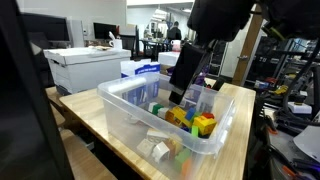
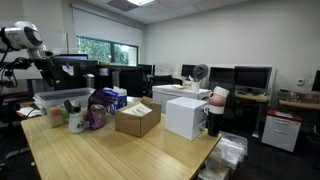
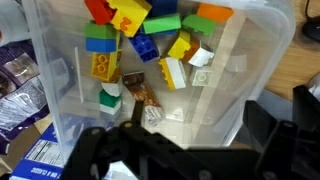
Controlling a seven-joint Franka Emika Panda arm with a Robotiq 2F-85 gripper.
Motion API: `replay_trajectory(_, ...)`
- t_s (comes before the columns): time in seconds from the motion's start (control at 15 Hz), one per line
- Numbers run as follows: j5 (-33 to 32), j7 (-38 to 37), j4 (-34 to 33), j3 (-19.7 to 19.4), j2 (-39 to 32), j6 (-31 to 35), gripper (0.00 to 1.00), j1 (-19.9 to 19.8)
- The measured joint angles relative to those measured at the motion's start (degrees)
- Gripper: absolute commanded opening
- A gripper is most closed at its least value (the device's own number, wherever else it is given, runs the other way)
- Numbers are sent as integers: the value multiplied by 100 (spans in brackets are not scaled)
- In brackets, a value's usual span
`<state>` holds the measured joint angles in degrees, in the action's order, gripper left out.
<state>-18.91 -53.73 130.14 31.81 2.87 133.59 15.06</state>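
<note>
A clear plastic bin (image 1: 130,92) stands on a wooden table (image 1: 85,115). It holds several toy blocks (image 1: 195,120) in red, yellow, green, blue and orange. In the wrist view the blocks (image 3: 130,30) lie heaped at the far end of the bin (image 3: 60,90), with a brown wrapper (image 3: 140,92) and small white pieces beside them. My gripper (image 3: 180,140) is open and empty, its dark fingers wide apart above the bin's bare near floor. In an exterior view the gripper (image 1: 180,95) hangs above the bin.
Blue and purple snack packets (image 3: 15,90) lie outside the bin. In an exterior view the bin (image 2: 60,98) sits at the table's far end, with a purple bag (image 2: 97,110), a cardboard box (image 2: 137,120) and a white box (image 2: 186,117) along the table.
</note>
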Motion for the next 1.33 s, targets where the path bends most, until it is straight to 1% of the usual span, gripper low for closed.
replay_trajectory(0.2,-90,-131,-255,-132,-319,-124,100,211)
replay_trajectory(0.6,-92,-144,-663,-510,-863,-183,100,657)
replay_trajectory(1.2,-83,-144,-1030,-903,-1426,-318,100,1076)
replay_trajectory(1.27,-82,-144,-1055,-932,-1472,-329,84,1099)
replay_trajectory(1.33,-80,-144,-1075,-963,-1514,-335,75,1124)
